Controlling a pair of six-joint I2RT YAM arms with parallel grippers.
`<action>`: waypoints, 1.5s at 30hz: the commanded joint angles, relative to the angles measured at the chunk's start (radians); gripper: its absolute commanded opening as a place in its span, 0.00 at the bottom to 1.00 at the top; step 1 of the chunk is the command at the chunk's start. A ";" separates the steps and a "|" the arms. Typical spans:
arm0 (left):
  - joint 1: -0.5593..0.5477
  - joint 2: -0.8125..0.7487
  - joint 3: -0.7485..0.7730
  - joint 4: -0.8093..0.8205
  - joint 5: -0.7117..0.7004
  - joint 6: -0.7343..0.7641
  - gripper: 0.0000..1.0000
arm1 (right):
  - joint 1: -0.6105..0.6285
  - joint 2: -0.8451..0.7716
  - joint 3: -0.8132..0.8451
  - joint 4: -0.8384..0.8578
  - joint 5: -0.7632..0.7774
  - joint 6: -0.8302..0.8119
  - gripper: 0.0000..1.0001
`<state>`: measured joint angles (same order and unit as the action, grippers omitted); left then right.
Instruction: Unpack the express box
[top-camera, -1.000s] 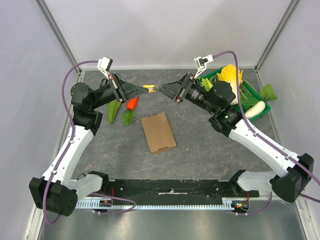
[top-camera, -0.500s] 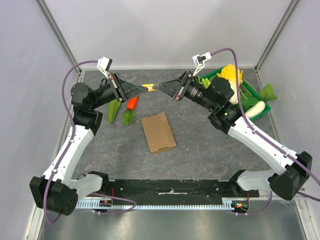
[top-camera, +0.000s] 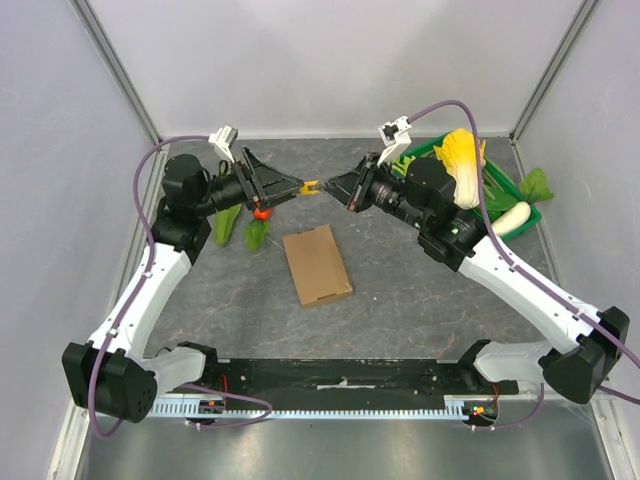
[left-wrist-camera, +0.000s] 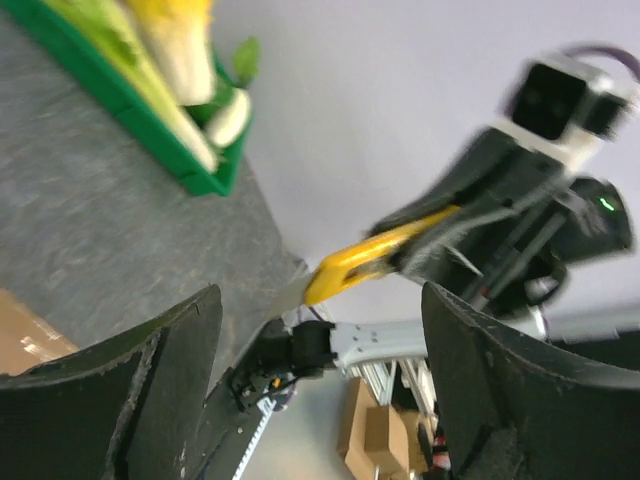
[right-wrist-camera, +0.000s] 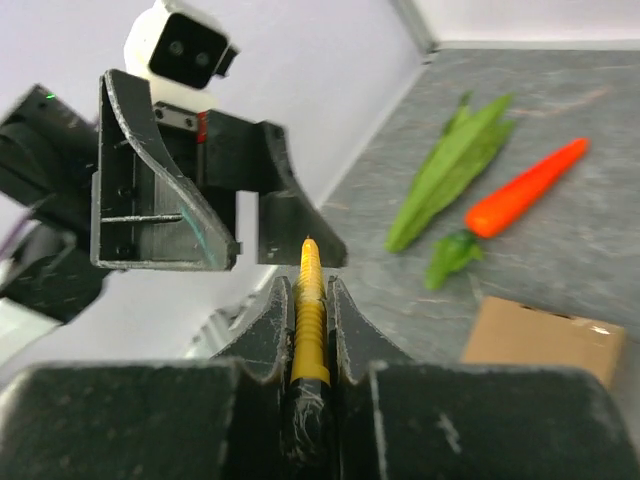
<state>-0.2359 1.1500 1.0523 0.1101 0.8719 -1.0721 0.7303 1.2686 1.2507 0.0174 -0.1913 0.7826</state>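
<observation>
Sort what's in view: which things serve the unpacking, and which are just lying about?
Job: express box; yellow-handled tool, clamped in right gripper.
Lying about: carrot; leafy greens; green crate of vegetables.

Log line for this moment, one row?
left hand open, empty | right hand shut on yellow utility knife | express box closed, flat on table

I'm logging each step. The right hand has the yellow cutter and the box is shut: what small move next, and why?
Probably the right hand lowers the cutter toward the box. That hand is shut on the cutter, the left hand is open and not gripping it, and the box lies flat with its lid shut.
</observation>
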 joint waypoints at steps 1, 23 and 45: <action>0.004 0.007 0.046 -0.399 -0.252 0.245 0.87 | -0.002 -0.070 -0.029 -0.117 0.225 -0.196 0.00; -0.042 0.333 -0.301 -0.248 -0.429 0.340 0.86 | 0.049 0.029 -0.373 0.108 0.449 -0.332 0.00; -0.075 0.582 -0.117 -0.435 -0.665 0.478 0.47 | 0.046 0.288 -0.306 0.190 0.535 -0.336 0.00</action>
<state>-0.3149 1.6936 0.9154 -0.2676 0.3382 -0.7002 0.7765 1.5528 0.8974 0.1638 0.3126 0.4259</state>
